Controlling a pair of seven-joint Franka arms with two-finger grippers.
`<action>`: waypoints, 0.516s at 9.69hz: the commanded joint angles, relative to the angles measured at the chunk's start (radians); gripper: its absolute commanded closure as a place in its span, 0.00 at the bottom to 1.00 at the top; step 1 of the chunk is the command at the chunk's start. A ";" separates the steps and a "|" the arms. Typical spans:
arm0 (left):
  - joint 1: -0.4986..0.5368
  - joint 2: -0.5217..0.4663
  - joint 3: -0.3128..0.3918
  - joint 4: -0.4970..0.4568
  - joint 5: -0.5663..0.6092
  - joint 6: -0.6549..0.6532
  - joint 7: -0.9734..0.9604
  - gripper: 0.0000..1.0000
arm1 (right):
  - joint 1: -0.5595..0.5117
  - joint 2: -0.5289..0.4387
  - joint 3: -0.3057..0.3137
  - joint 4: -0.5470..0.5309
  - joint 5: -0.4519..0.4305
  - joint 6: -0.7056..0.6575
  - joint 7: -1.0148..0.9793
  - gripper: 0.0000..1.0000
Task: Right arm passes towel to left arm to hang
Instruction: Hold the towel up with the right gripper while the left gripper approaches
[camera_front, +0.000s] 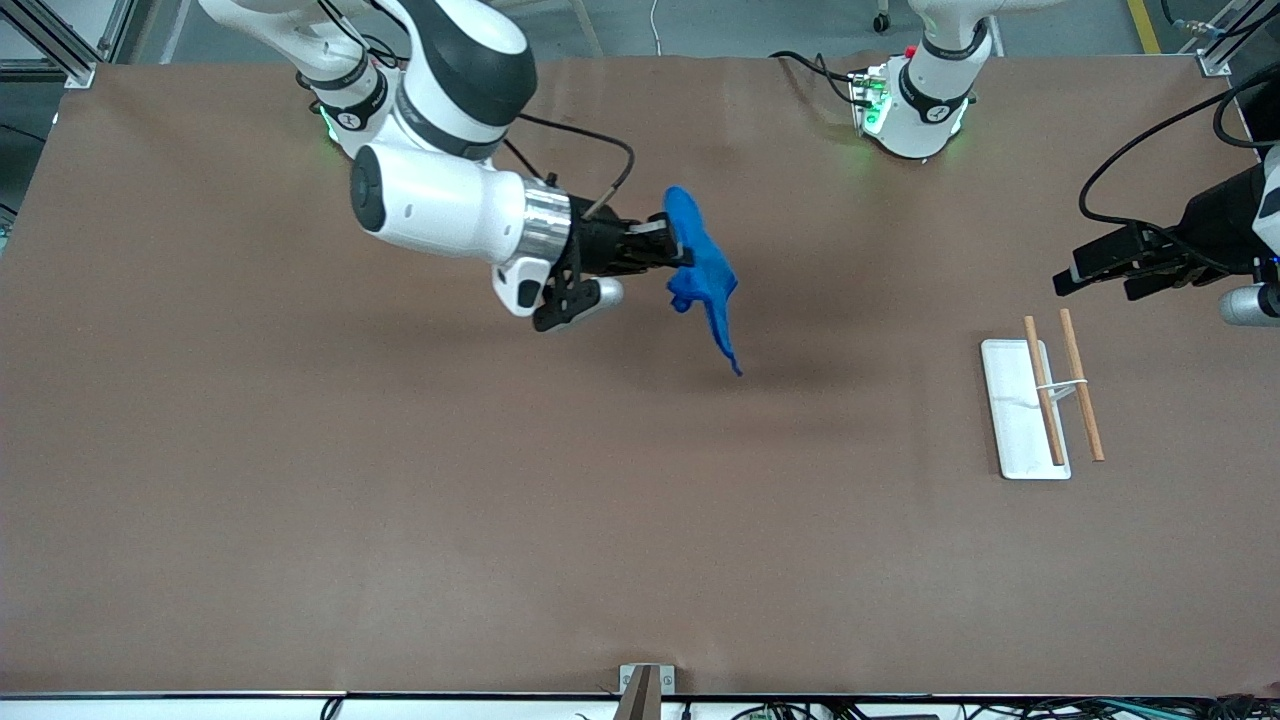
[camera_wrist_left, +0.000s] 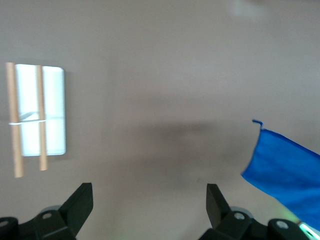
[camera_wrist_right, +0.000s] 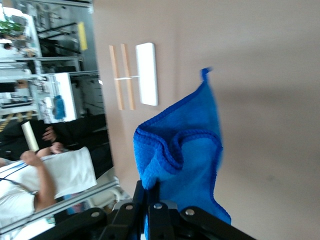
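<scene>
My right end effector (camera_front: 672, 248) is clamped tight on the towel (camera_front: 705, 272), up in the air over the middle of the desk (camera_front: 400, 500); the pinch sits at one bunched edge of the blue cloth, and the rest of it hangs free from my fingers, trailing down to a thin corner tip with a short loop; no part of the towel touches the desk, though its shadow falls on the brown surface below; in my right wrist view the cloth (camera_wrist_right: 180, 155) rises straight out of my closed fingers (camera_wrist_right: 150, 210), folded over on itself at the gripped end.

My left end effector (camera_front: 1100, 272) waits with its fingers spread wide and nothing between them, over the desk toward the left arm's end; the towel is well apart from it, showing only as a blue edge (camera_wrist_left: 287, 172) at the side of my left wrist view; the rack (camera_front: 1022, 410), a white base carrying two wooden rods (camera_front: 1062, 385), lies on the desk just beside that end effector.
</scene>
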 joint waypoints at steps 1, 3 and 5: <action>0.011 0.006 -0.005 -0.110 -0.133 0.009 0.104 0.00 | 0.027 0.056 0.078 0.058 0.036 0.114 0.012 0.99; 0.007 0.007 -0.004 -0.201 -0.306 0.004 0.159 0.00 | 0.042 0.070 0.112 0.073 0.090 0.197 0.012 0.99; 0.007 0.012 -0.004 -0.302 -0.447 0.003 0.290 0.00 | 0.077 0.078 0.112 0.111 0.184 0.240 0.012 0.99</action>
